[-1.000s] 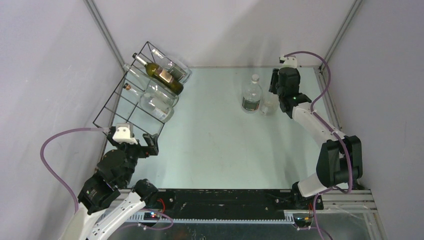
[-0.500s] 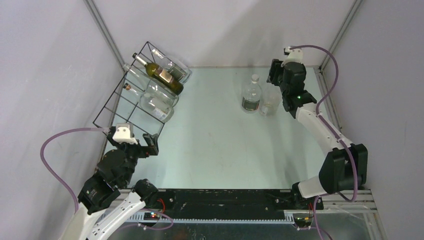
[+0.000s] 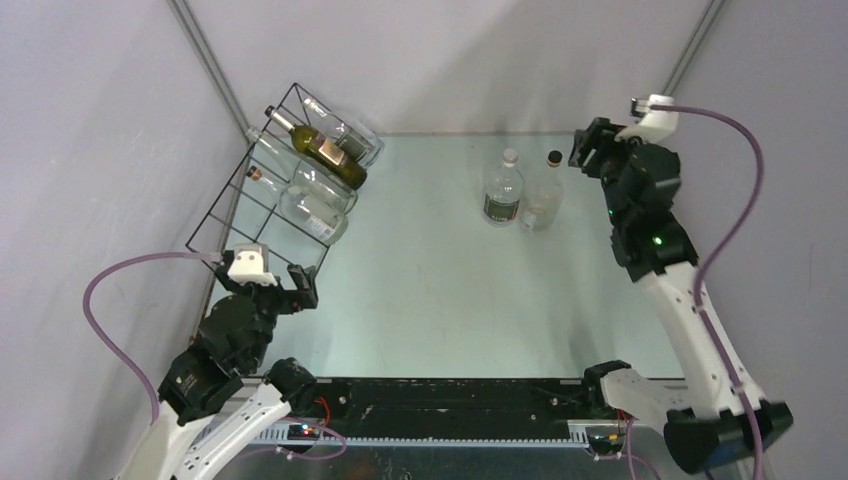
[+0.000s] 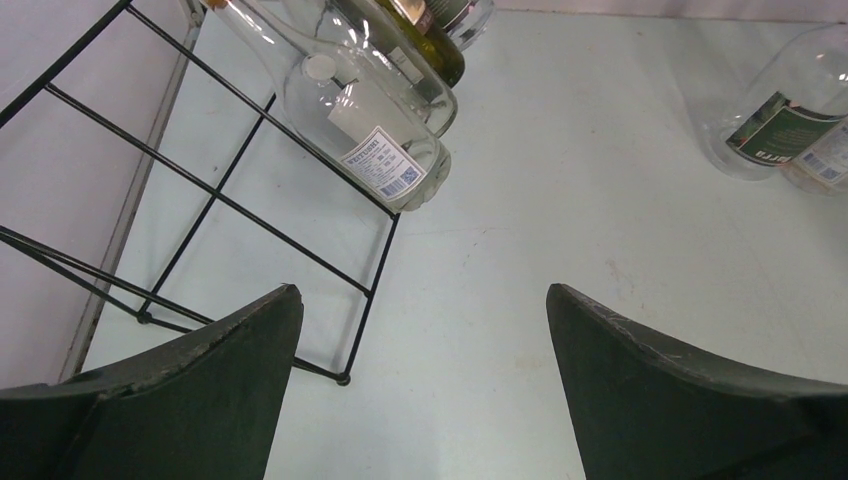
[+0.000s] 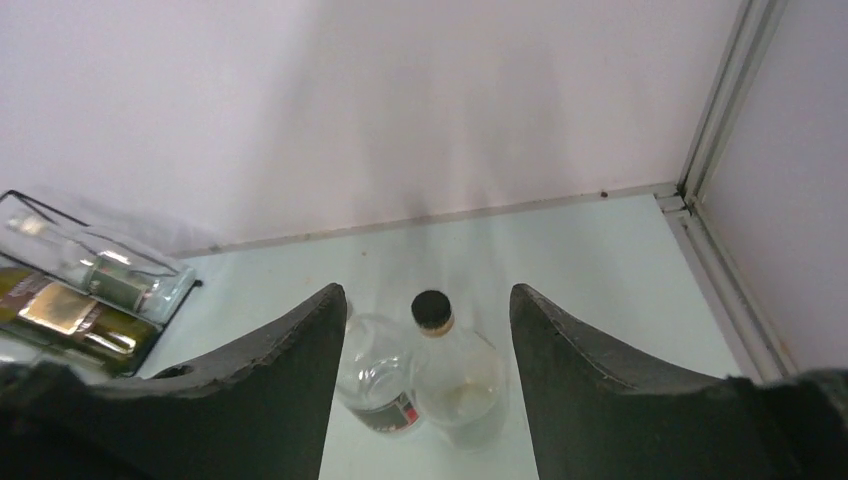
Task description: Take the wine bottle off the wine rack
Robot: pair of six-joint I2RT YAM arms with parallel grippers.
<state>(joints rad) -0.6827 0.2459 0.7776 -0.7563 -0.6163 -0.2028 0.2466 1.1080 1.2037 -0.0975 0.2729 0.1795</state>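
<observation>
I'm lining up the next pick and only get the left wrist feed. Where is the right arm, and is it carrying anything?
Observer: The right gripper is near the far right corner, jaws apart, nothing between them.
Operator: What is the bottle cut off at my right edge?
Observer: A white-capped clear bottle, standing upright; a smaller black-capped bottle stands just to its right.
Operator: Which one in the rack is the wine?
Observer: The dark wine bottle with a gold label lies in the far part of the wine rack, neck toward the left wall.
</observation>
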